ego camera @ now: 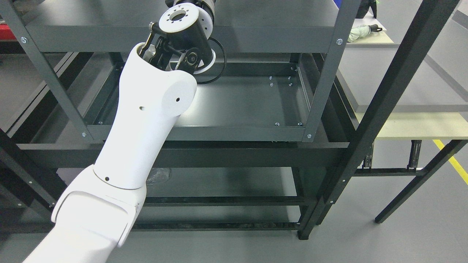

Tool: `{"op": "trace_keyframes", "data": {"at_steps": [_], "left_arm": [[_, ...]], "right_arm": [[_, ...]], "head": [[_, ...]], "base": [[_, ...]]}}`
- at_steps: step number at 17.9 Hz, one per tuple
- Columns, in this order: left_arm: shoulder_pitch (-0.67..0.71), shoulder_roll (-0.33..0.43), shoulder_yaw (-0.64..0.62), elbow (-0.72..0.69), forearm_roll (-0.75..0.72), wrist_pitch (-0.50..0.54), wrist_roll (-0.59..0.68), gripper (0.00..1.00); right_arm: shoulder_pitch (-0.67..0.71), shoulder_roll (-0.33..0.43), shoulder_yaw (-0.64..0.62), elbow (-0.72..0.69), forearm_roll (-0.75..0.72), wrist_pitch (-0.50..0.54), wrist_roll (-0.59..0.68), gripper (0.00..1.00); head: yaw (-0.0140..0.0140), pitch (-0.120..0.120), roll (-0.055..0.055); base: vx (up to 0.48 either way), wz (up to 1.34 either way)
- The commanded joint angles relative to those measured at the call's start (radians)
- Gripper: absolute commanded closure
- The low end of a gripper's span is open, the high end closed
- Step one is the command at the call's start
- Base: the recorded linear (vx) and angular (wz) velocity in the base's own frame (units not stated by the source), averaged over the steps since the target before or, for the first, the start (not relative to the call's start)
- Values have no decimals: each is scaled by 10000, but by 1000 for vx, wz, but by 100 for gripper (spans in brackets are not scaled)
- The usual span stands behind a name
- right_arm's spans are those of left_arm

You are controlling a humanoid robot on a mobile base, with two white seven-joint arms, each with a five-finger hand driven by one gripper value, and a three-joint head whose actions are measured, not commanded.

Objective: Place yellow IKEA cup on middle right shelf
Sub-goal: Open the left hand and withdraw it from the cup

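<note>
Glossy white plastic left arm (pixel 146 124); dark matt metal shelf (pixel 241 106).

You have one white robot arm (pixel 142 124) in view, coming in from the lower left. You see one dark metal shelf unit (pixel 234 135) with three shelf levels showing. You get two pale counters (pixel 420 126) on the right. One yellow floor line (pixel 451 160) shows beside them.

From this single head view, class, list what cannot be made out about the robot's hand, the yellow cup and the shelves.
- Left hand: cut off by the top edge, beyond the left arm's wrist; fingers unseen.
- Yellow cup: nowhere in view; whether it is held cannot be told.
- Right arm: out of view.
- Middle shelf: its left part is hidden behind the forearm.
- Lower shelf: dark, partly hidden by the crossbeam.
</note>
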Motion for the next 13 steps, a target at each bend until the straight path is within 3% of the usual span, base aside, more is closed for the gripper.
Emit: {"op": "trace_keyframes", "data": {"at_steps": [1,13], "left_arm": [[264,174,-614,-1353,0,97,-129,2],[2686,174,-1994,-3853,-169,757,-114,1]], "right_arm": [[106,-175,169,14,-245,-6,-2147,1],[106,-175,169,-1,-245,-6,-2147,1]], "head": [[0,0,0],[0,0,0]], "base": [[-24,-78],[-85,26]]}}
